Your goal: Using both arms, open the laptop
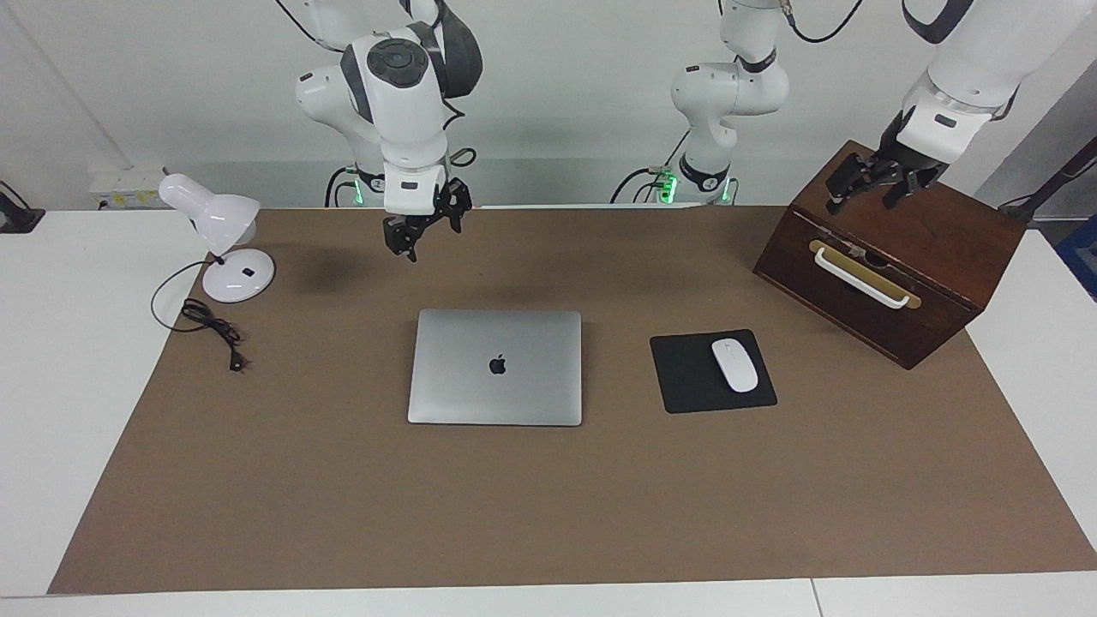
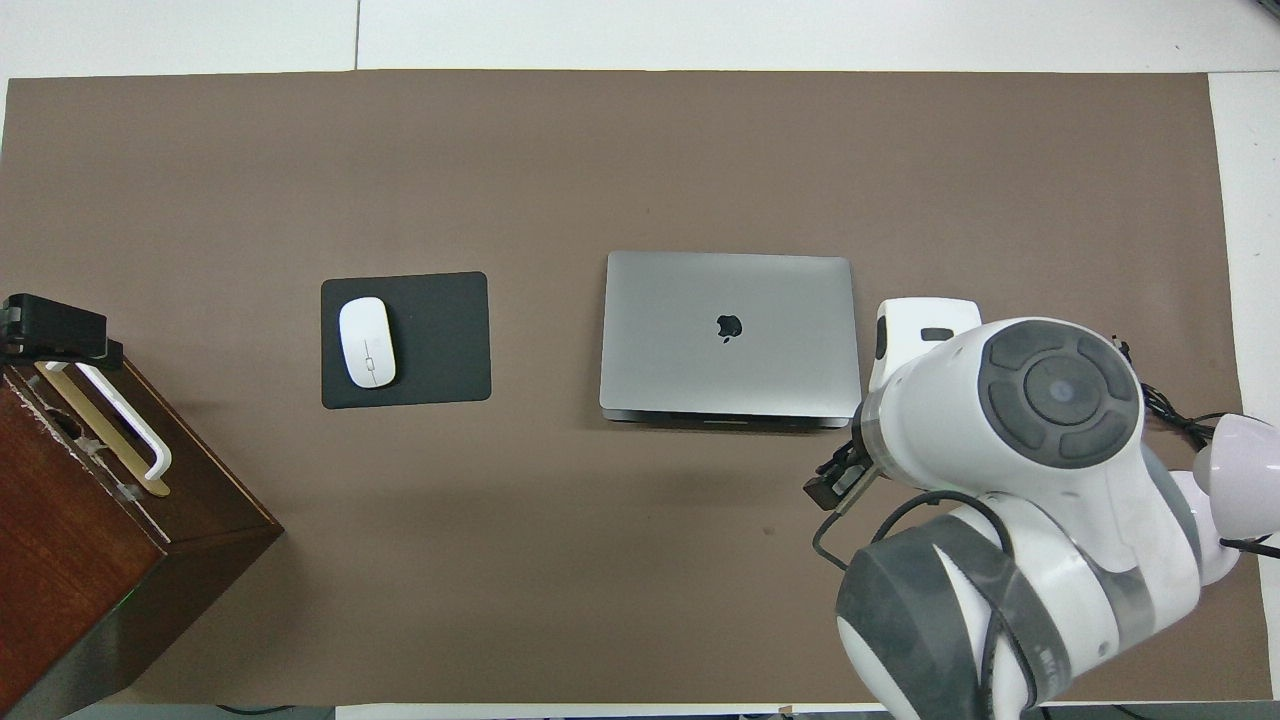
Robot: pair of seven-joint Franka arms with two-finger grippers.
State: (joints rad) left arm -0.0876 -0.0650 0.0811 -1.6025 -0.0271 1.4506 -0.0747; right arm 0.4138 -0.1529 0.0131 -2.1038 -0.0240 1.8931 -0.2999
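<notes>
Brown matting [image 1: 343, 497] is covering most of the white table [image 1: 51, 386], and every object is resting on it or hanging over it.

Nearest the robots, the right gripper [image 1: 426, 231] is hanging in the air over bare mat between the arm bases and the laptop, touching nothing; its fingers are standing apart and holding nothing. In the overhead view the right arm's bulk is hiding most of this gripper (only a dark tip is showing there). The left gripper [image 1: 876, 184] is poised over the top of the dark wooden drawer box [image 1: 934, 257] at the left arm's end of the table, its fingers spread wide and empty; whether they are touching the wood cannot be told. The overhead view is cutting this gripper to a black block at the frame's edge, whereas the facing view is showing its full spread. A white desk lamp [image 1: 218, 240] with a black cord is standing at the right arm's end.

Farther out, the laptop [image 1: 495, 367] is lying flat and closed at mid-table, lid up. Its only marking is a dark apple logo [image 1: 497, 365]; no legible writing is appearing anywhere. Beside it, toward the left arm's end, a white mouse [image 1: 734, 365] is resting on a black mouse pad [image 1: 686, 377].
</notes>
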